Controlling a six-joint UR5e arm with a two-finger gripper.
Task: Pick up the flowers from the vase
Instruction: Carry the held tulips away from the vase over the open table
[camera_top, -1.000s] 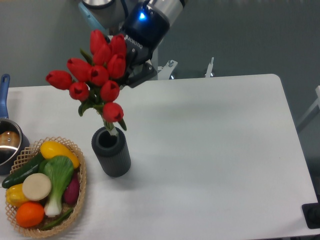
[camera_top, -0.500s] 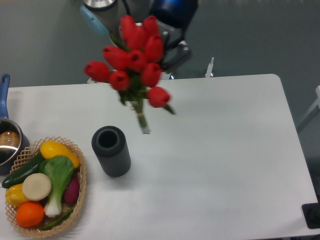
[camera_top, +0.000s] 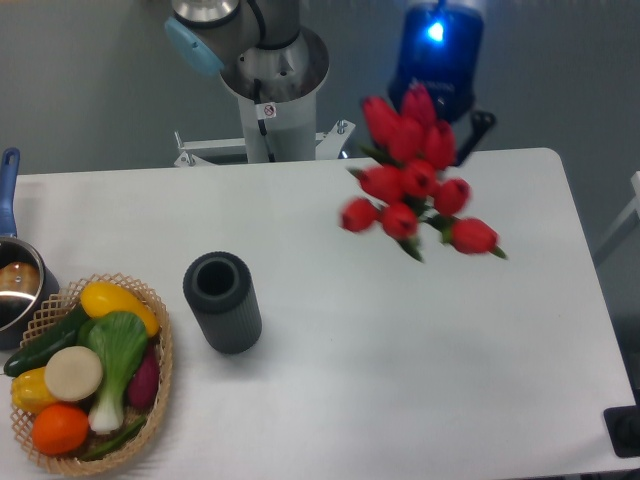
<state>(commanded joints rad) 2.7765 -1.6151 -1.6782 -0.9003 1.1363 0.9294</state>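
Red buds: the flowers (camera_top: 415, 185) are held in the air over the far right part of the table (camera_top: 330, 380), well apart from the vase and clear of its mouth.
Grey cylinder: the vase (camera_top: 223, 301) is left upright near the table's left side, its round mouth empty; no stem is seen inside it.
Pincer: the pincer (camera_top: 445, 120) is mostly hidden behind the bunch, so its fingers cannot be made out; it is judged to be closed around the stems, since the flowers hang there with nothing else under them.
Tilt of the bunch: the buds are spread toward the camera and to the right, blurred by motion; the stems are taken to run back toward the blue-lit wrist, which would explain the slanted hold.
Height: the bunch is carried high, judged so that the stem ends pass free of the vase rim and the table.
Task progress: the lift out of the vase is judged done.
Left edge: a wicker basket (camera_top: 155, 410) of vegetables and a steel pot (camera_top: 18, 285) are left untouched, beside the vase but not against it.
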